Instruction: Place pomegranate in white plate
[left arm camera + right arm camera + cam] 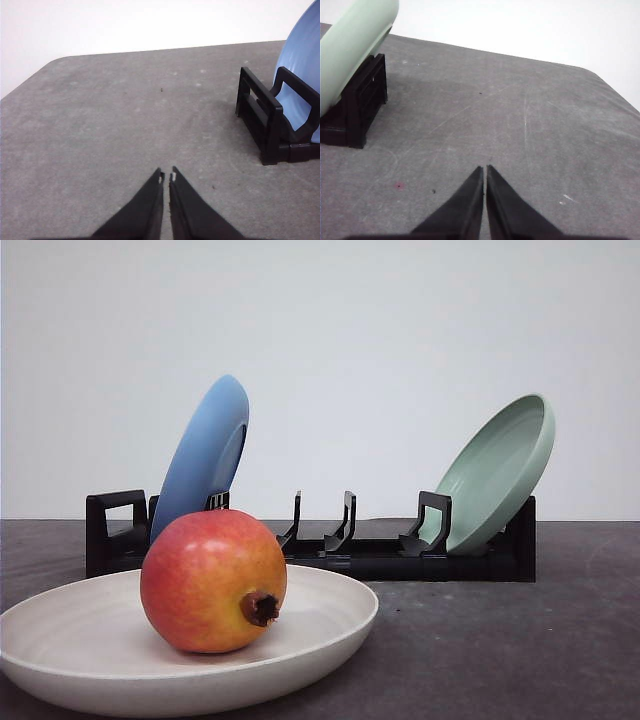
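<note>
1. Sitting inside the white plate, the pomegranate rests on the plate's shallow floor near the middle, its dark dried crown turned toward the camera and a little to the right. By my reading the task is as good as done: the fruit is where it was meant to go.

2. The low raised rim and the dished floor look enough to keep a round fruit from rolling off, which is likely why it lies settled with nothing touching it.

3. The left gripper hangs over bare grey table, its two black fingers pressed together with a hairline gap at the tips, gripping nothing. The right gripper is likewise clenched on nothing, above its own bare stretch of table.

4. Behind the white plate stands a black dish rack. A blue plate leans in its left end and a pale green plate leans in its right end; the middle slots are vacant.

5. Nothing crowds the fruit. The rack and its two plates stand behind it, and both arms are off to the sides by the rack's ends, so I judge little risk of a knock.
</note>
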{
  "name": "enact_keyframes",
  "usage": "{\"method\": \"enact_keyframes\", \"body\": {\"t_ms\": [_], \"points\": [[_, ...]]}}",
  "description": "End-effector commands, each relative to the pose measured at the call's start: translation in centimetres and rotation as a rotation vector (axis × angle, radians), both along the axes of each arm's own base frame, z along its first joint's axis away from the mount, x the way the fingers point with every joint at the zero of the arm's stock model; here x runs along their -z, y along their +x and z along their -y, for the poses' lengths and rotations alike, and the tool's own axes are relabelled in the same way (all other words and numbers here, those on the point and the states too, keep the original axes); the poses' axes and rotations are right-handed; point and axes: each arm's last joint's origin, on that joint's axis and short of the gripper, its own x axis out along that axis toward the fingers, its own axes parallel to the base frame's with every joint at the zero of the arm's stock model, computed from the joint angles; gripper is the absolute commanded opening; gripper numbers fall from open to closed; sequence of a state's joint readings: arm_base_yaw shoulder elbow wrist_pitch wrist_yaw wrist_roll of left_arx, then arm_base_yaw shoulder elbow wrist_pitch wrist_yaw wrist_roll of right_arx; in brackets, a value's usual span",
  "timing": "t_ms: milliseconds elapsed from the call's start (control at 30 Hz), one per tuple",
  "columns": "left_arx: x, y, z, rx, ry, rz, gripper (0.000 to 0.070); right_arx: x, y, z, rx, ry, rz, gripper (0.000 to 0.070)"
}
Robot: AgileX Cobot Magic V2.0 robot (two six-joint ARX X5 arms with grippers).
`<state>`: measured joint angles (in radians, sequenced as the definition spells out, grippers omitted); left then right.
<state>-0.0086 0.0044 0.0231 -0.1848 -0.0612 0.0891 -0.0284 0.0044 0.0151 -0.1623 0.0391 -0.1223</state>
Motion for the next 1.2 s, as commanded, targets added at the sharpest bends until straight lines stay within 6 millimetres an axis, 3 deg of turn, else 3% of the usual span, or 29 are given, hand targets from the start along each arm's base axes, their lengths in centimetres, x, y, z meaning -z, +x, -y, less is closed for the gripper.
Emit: {"method": "enact_keyframes", "body": {"t_ms": [0, 1167], "points": [[0.39, 0.04, 0.00, 0.001, 0.003, -0.012, 0.0000, 0.01, 0.03, 0.03, 0.009, 0.017, 0.010, 0.0003], [0.39, 0.04, 0.00, 0.001, 0.003, -0.012, 0.0000, 0.01, 0.03, 0.03, 0.009, 0.017, 0.010, 0.0003]]}}
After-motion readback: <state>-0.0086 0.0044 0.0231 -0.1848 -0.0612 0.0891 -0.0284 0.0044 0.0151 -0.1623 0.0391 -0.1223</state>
